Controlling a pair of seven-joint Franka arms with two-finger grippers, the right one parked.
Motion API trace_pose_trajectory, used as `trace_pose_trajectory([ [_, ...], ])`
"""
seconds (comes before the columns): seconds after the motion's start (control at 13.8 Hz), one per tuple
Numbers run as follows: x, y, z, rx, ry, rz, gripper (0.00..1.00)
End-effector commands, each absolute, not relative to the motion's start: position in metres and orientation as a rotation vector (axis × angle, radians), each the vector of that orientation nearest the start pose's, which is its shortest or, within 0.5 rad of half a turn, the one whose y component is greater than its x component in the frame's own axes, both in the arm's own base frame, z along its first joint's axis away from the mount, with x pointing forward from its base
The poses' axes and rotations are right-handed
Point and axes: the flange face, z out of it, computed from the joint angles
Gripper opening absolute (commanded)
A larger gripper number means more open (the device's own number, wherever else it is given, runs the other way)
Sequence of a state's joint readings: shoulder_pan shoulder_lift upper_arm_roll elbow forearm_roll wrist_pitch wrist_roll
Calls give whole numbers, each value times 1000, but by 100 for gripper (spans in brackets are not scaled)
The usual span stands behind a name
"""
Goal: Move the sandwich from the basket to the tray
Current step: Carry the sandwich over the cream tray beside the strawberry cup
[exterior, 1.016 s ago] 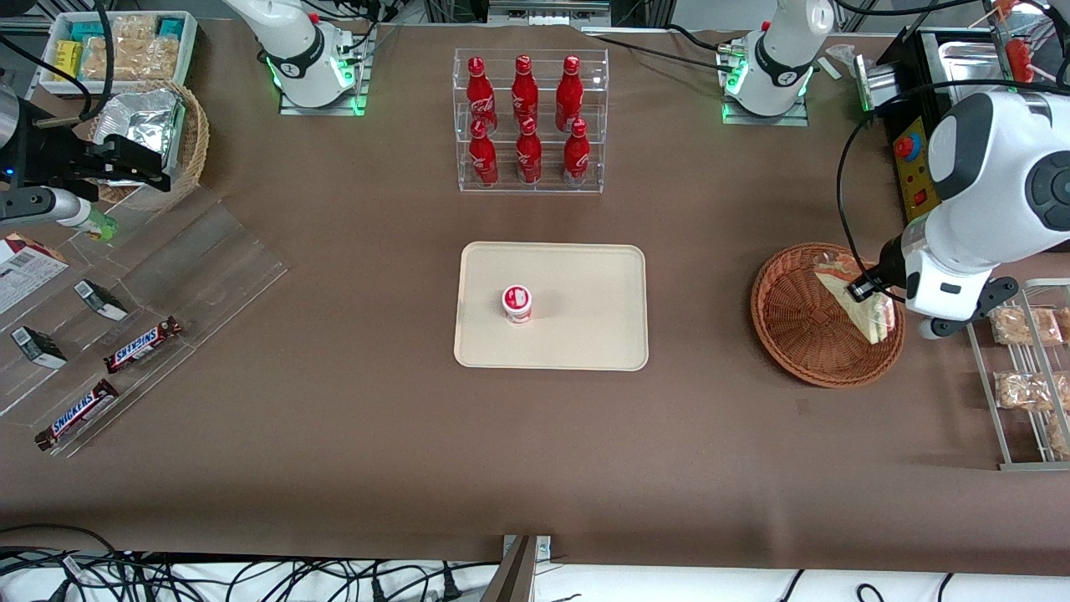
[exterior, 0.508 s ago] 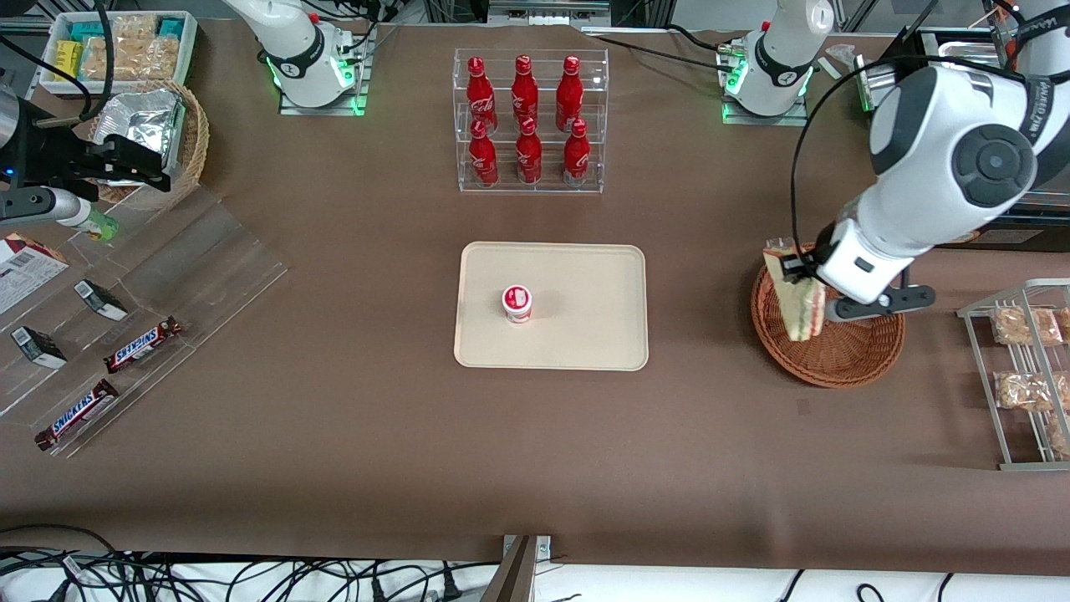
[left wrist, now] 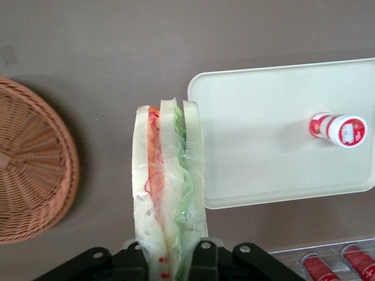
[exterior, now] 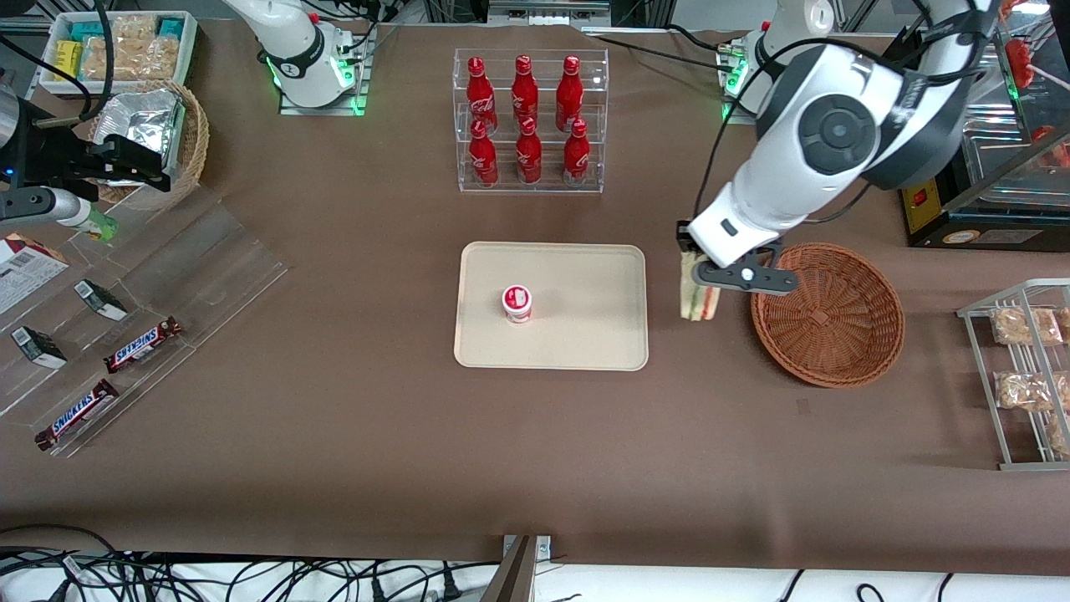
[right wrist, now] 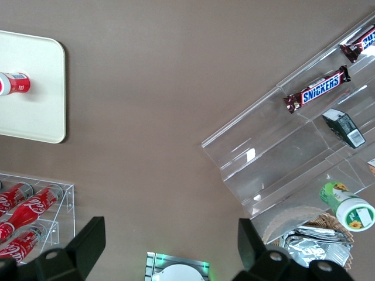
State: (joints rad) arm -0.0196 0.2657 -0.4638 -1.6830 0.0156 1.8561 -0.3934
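The left arm's gripper hangs above the bare brown table surface, in the gap between the cream-beige tray and the reddish-brown wicker basket. Its jaws are clenched on the wrapped wedge sandwich, which hangs upright below the fingers, clear of the table.

In the left wrist view the sandwich shows white bread layers with red, orange and green filling under clear wrap, pinched at its base between the black fingers. The sandwich is outside the basket and just short of the tray edge.

Taking the tray centre as the dial centre in the front view:
- A small red-and-white capped cup stands on the tray near 9 o'clock.
- The sandwich is at 3 o'clock, just beside the rim.
- The basket is also at 3 o'clock, farther out.
- A clear rack of red cola bottles stands at 12 o'clock.
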Motion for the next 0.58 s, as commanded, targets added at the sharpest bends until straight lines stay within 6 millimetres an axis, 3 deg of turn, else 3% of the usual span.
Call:
trace_pose_trajectory([
  [0.0, 566, -307, 427, -3217, 102, 156, 0],
  [0.22, 558, -352, 376, -3171, 39, 112, 0],
  [0.51, 550, -392, 313, -3159, 13, 53, 0],
])
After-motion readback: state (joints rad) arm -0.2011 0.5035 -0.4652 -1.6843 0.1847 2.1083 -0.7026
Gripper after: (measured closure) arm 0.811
